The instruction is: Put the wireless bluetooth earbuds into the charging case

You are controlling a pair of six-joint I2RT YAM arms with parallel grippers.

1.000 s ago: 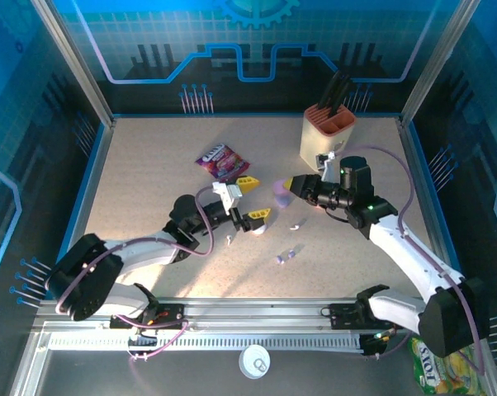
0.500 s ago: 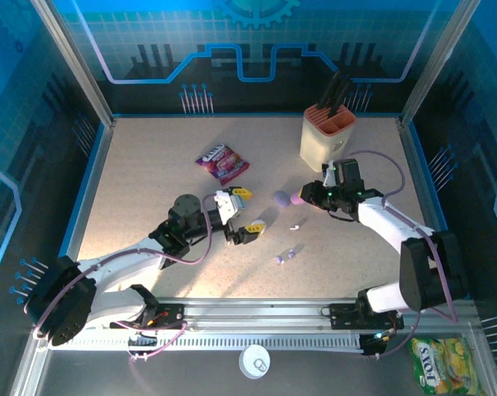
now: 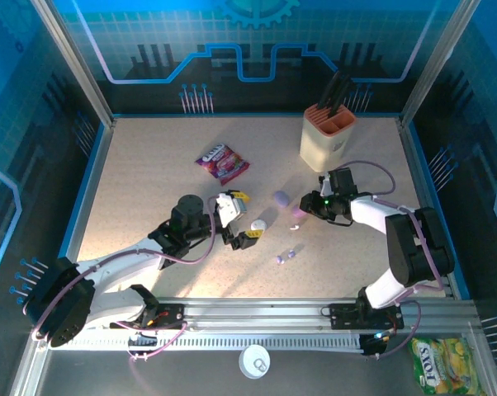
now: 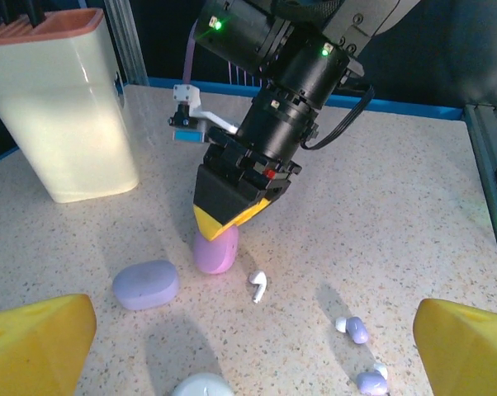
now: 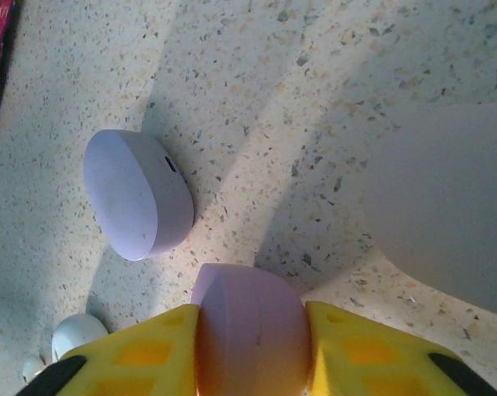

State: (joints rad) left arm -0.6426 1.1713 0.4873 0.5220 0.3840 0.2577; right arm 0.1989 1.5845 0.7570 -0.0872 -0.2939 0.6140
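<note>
Top view, what has changed:
- The right arm has come down from a raised pose. Its pincer (image 4: 228,219) now stands the pink case (image 4: 215,252) on end on the worktop (image 3: 149,181). Yellow pads are still at both flanks, but it is letting go of the case.
- The left pincer (image 3: 247,217) has spread wide and drawn back toward 8 o'clock. It is released and grasps nothing. The white case (image 3: 258,224) lies free just beside its tips.

Reading: the pink case looks staged for loading, with the left side freed to fetch. No bud is seated and I see no open lid, so insertion has not begun.

Task things, taken from the pink case:
- white earbud (image 4: 257,286): loose at 6 o'clock, just beside it
- lilac earbuds (image 3: 286,256): a pair at 7 o'clock, farther off
- lilac case (image 4: 145,284): at 10 o'clock, near but apart

Room:
- The beige holder (image 3: 327,140) stands at 1 o'clock of the right pincer, near enough to mind on a lift.
- The worktop rim at 3 o'clock is well apart.
- The candy packet (image 3: 222,161) at 10 o'clock is well apart.
- Bare worktop runs toward 6 o'clock, and the buds sit between the two pincers, unobstructed.
</note>
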